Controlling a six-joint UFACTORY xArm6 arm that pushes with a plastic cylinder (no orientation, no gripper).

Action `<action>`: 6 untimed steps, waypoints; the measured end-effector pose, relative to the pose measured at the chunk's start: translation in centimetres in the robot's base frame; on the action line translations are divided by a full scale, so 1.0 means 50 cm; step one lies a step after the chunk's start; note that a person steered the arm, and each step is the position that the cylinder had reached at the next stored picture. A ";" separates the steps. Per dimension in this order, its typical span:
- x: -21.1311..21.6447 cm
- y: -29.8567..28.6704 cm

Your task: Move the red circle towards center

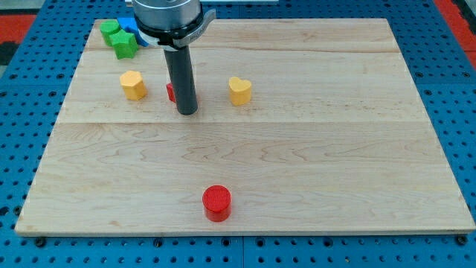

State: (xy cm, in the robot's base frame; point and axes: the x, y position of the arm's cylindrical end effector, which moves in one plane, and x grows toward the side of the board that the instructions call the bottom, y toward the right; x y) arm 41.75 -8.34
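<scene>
Wooden board: rod upright, my tip far above red circle; no jaws on end effector.

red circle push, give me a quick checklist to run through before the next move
1. Red circle in plain view: ok, near the view's bottom edge of the board, slightly left of middle.
2. My tip placed behind the circle for a push to the center: not ok, it sits far toward the view's top, between the yellow block and the yellow heart.
3. Way from circle to center free of blocks: ok.
4. Tip free of other blocks: cannot tell, a small red block is mostly hidden behind the rod.
5. Green blocks out of the way: ok, top left corner.
</scene>
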 end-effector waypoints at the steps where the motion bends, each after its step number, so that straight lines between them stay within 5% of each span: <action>1: 0.000 0.008; 3: 0.261 0.025; 5: 0.400 0.001; 6: 0.377 0.107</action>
State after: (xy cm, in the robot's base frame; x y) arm 60.59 -3.00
